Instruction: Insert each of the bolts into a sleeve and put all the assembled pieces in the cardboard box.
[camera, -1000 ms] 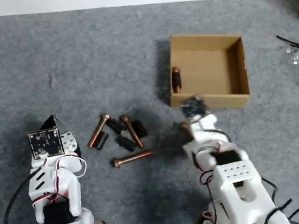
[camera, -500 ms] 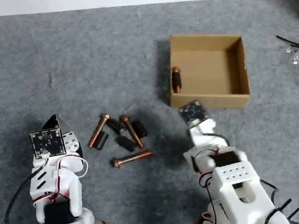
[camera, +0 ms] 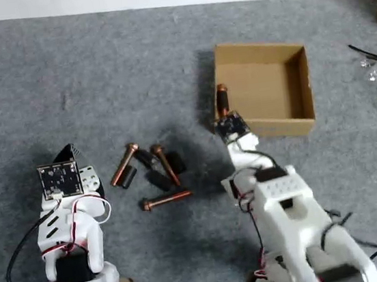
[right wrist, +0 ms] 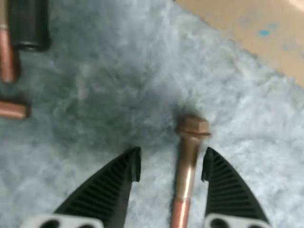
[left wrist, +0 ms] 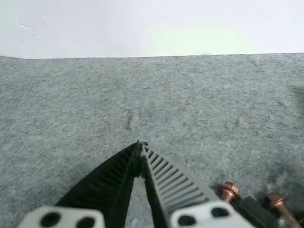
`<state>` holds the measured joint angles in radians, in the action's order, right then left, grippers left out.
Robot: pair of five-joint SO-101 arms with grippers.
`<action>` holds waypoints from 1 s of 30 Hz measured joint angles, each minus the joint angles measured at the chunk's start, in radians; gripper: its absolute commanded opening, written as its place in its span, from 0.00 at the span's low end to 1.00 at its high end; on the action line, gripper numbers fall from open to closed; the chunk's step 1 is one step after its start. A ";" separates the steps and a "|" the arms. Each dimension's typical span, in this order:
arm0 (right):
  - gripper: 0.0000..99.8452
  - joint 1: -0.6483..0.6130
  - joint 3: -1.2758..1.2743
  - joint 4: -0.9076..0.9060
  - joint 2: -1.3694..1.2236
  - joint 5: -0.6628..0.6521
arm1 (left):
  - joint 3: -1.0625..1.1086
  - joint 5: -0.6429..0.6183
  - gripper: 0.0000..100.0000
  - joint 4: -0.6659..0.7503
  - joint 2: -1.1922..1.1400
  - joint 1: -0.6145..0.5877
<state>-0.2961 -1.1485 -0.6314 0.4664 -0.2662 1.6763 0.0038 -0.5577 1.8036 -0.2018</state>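
The right gripper [right wrist: 172, 159] is released, its jaws astride a bolt [right wrist: 189, 142] lying on the tabletop [camera: 98, 76] just beside the cardboard box [camera: 267, 128]. The left gripper [left wrist: 140, 148] is clenched, tips together, near the loose bolts [camera: 167, 199].

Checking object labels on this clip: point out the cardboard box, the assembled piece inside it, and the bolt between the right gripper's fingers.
cardboard box [camera: 286, 126], high view, its near outer wall.
assembled piece [camera: 222, 102], high view, its middle.
bolt [right wrist: 186, 164], right wrist view, its copper shaft.
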 measured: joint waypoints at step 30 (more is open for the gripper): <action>0.00 0.104 0.087 0.023 -0.167 0.003 | 0.000 0.038 0.01 0.000 0.000 0.049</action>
<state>-0.1918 -1.0610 -0.6084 0.2992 -0.2631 1.6763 0.0422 -0.5577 1.8036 -0.1527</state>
